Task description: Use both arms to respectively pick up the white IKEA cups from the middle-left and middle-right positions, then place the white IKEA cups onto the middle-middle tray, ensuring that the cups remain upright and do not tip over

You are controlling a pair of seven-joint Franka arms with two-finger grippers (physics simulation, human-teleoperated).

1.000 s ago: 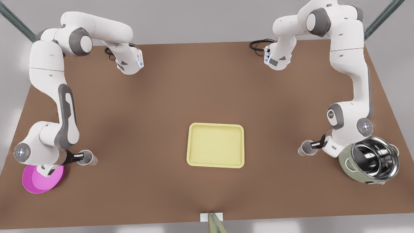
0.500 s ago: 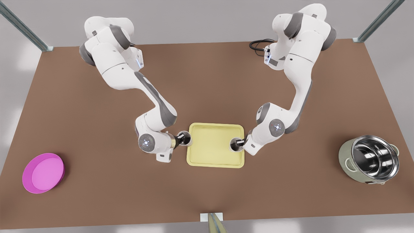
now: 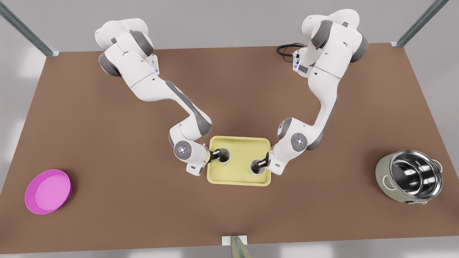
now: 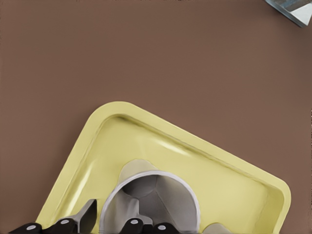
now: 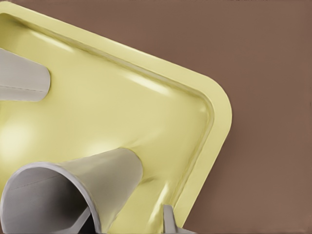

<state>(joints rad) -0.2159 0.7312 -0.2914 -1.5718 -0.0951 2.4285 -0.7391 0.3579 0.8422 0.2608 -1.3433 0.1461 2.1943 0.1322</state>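
Both white cups sit upright inside the yellow tray (image 3: 238, 177), the left gripper (image 3: 216, 154) open around the rim of one cup (image 3: 224, 155) and the right gripper (image 3: 264, 163) open around the rim of the other cup (image 3: 255, 167).

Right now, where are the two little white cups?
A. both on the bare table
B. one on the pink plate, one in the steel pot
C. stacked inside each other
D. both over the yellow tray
D: each cup sits within the yellow tray, apart, each with its rim between an arm's open jaws.
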